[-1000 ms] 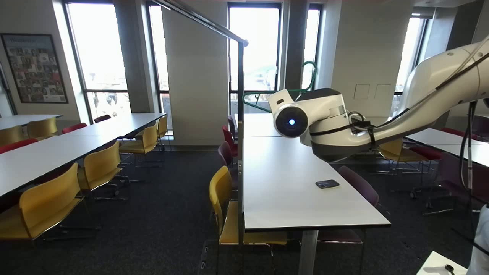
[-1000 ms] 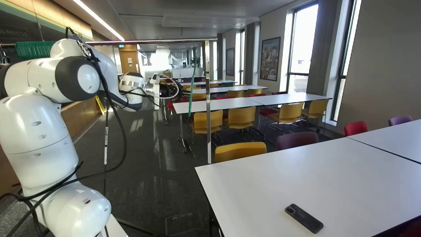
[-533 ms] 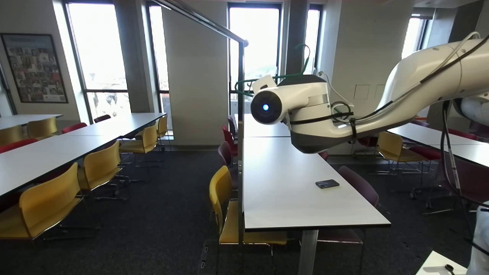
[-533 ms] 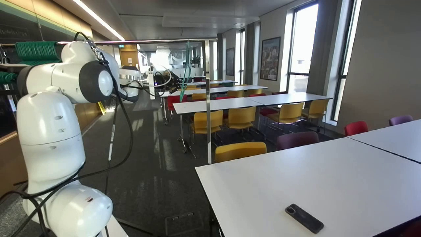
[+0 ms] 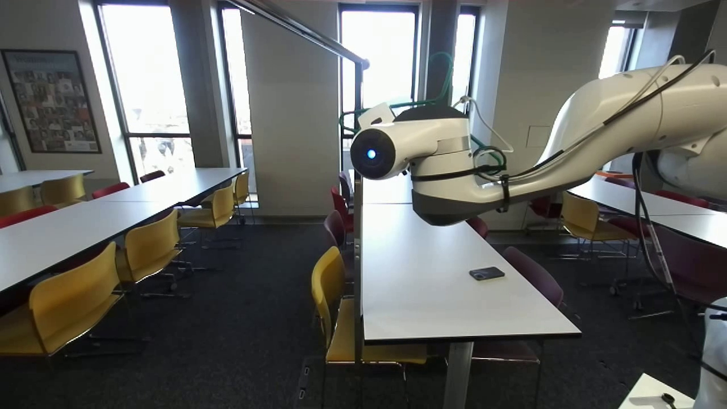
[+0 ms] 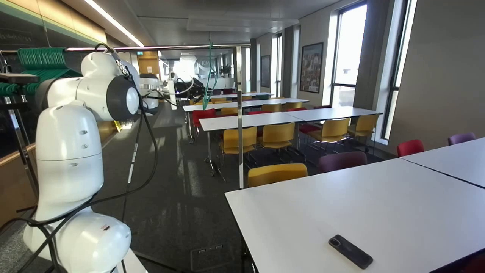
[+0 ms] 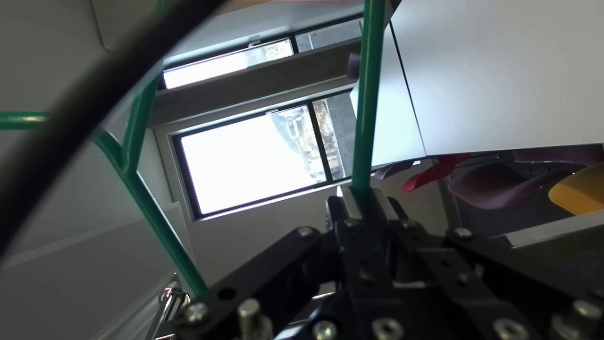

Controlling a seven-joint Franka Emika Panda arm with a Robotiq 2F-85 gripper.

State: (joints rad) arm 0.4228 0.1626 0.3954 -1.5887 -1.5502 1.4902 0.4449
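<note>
Clamped in black two-finger gripper [image 7: 367, 200]: thin green clothes hanger [image 7: 366, 104] of glossy, rounded rod. Drawn narrow on one straight length of the frame, with slim fingers [image 7: 350, 203] pressed against either side. Rising from the grip in the wrist view, that straight length; well to its left, another length of the same frame, forked, with the lower leg reaching down to the gripper's edge. Blurred across the upper left corner there: thick dark cable-like strand [image 7: 108, 89].

Roughly upright in both exterior views, hook uppermost; nearly edge-on in an exterior view, overlapping the horizontal chrome rail [image 6: 178, 47]. Contact with that rail or a gap: not possible to tell. Near in the same view, upright chrome post [image 6: 240, 125] at the rail's end. Bunched along the opposite end, well apart from the held one: matching green hangers [image 6: 41, 57].

Extended behind the gripper: smooth white robot arm [image 6: 70, 148] with dark joint caps. Lit blue-white in an exterior view: round black wrist cap [image 5: 372, 153], with the gripper hidden behind.

Lower down: rectangular white table [image 6: 371, 197], with black-cased smartphone [image 6: 350, 251] lying flat on top, camera side up. Just beside: yellow plastic chair [image 6: 277, 174].
</note>
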